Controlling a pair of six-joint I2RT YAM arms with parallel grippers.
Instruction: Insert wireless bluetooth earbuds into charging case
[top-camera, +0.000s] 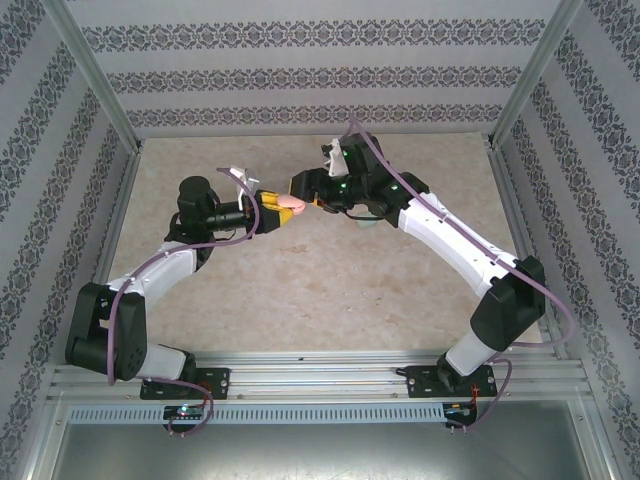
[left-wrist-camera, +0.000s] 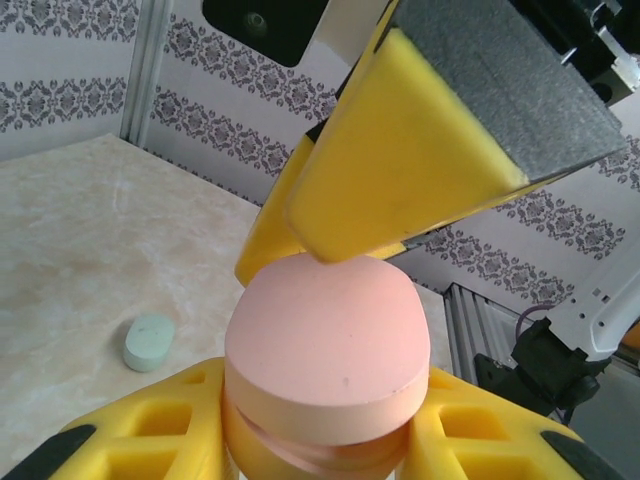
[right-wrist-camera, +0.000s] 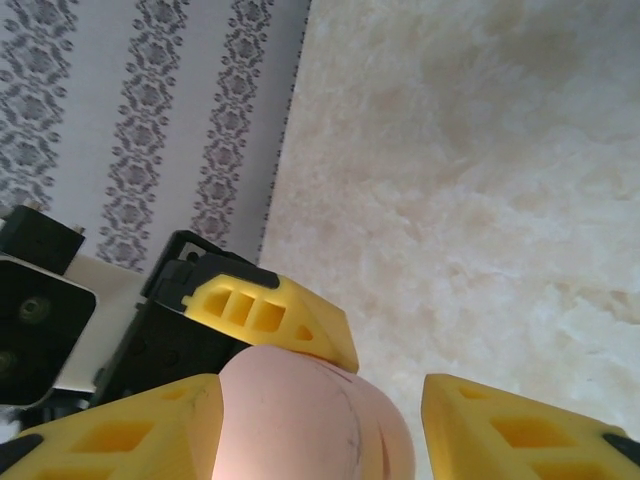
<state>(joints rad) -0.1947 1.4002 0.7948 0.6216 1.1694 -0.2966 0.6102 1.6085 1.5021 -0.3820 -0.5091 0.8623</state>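
The left claw (top-camera: 275, 210) is clamped on the pale pink oval plastic charging case (top-camera: 288, 207), holding it in the air above the middle of the table (top-camera: 300, 290). In the left wrist view its ribbed, hollow-celled yellow fingers (left-wrist-camera: 150, 425) press in on both sides of the case's lower half. The case (left-wrist-camera: 330, 345) is smooth and matte, with a flat round top and a seam running round just beneath it.

The right claw (top-camera: 308, 198) meets it from the opposite side. Its jaws stand apart around the case: in the right wrist view the pink dome (right-wrist-camera: 310, 420) sits against one yellow finger (right-wrist-camera: 130, 430), with a clear gap to the other. From the left wrist, one wedge-shaped yellow pad (left-wrist-camera: 400, 160) with a grey foam backing rests against the case's upper rim.

A mint-green rounded oval case (left-wrist-camera: 148, 342), pebble-smooth, lies flat on the table, well apart from the pink one. The table has a cream, marbled stone-like surface, and grey damask-patterned walls (top-camera: 300, 80) enclose it.
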